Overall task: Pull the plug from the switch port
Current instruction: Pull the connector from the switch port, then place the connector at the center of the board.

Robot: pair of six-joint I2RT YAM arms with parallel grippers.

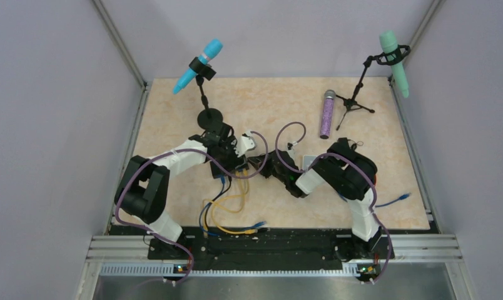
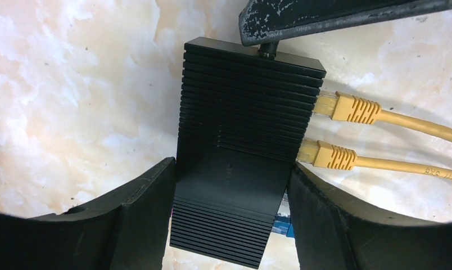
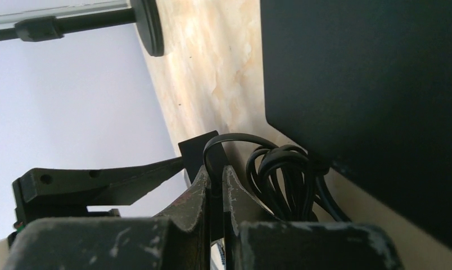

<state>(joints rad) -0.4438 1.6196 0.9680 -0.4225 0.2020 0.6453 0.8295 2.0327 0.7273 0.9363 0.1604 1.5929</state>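
The switch point(image 2: 235, 146) is held on the table point(image 2: 72, 84), clamped between the left fingers point(image 2: 139, 219). The right fingers point(image 3: 194, 199) are closed on a thin black cable point(image 3: 215, 169), which could slip out when pulled.

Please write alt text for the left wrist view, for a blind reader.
The left gripper holds a black ribbed switch between its fingers, on a pale marbled table. Two yellow cables are plugged into its right side.
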